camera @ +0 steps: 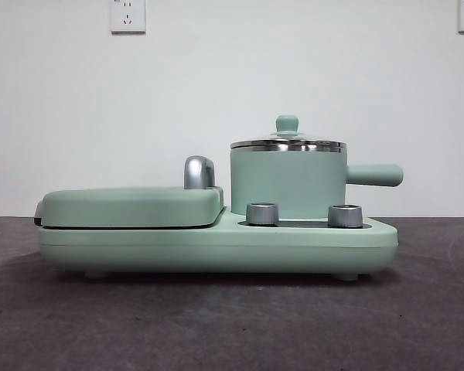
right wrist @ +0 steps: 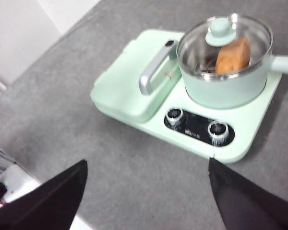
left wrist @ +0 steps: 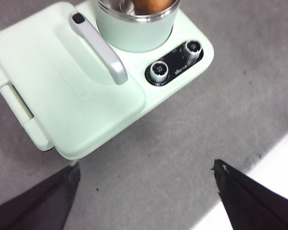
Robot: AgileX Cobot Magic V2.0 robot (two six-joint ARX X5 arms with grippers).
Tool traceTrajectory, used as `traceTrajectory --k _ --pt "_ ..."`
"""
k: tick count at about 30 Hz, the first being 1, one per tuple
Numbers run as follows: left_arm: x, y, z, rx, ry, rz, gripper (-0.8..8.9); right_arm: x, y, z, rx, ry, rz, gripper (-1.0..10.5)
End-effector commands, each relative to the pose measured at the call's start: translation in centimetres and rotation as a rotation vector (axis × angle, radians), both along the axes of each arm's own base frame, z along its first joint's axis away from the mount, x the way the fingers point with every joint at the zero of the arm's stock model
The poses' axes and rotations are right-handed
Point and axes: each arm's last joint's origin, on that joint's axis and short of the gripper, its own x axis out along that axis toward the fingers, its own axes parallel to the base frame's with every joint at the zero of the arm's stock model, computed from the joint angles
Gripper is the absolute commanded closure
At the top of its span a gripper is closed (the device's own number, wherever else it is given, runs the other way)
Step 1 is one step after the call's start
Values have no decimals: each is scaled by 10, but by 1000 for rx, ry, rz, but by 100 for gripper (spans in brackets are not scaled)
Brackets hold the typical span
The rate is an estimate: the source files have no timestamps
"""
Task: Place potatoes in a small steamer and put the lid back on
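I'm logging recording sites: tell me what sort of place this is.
Probably a lab or test bench, not a home kitchen: a mint-green tabletop cooker sits alone on a grey tabletop against a bare white wall with power sockets.

Two plain black jaws per gripper, left gripper (left wrist: 146, 201) and right gripper (right wrist: 146, 196), as dark tapering wedges in the lower corners of both wrist views; matte, unmarked.

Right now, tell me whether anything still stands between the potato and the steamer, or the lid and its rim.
Nothing visible does. The potato lies inside the small steamer, and the lid sits on its rim. Both grippers hang open, away from the appliance.
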Motion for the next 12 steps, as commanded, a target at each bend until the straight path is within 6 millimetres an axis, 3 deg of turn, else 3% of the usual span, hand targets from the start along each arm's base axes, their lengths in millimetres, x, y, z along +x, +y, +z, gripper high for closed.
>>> traceTrajectory --k 1,6,12 --pt "-19 15 -13 -82 -69 -4 382 3 3 0 8 12 13 545" --pt "-44 38 -44 -232 -153 36 382 3 3 1 15 -3 16 546" --pt "-57 50 -74 -330 -136 93 382 4 4 3 28 -24 16 546"
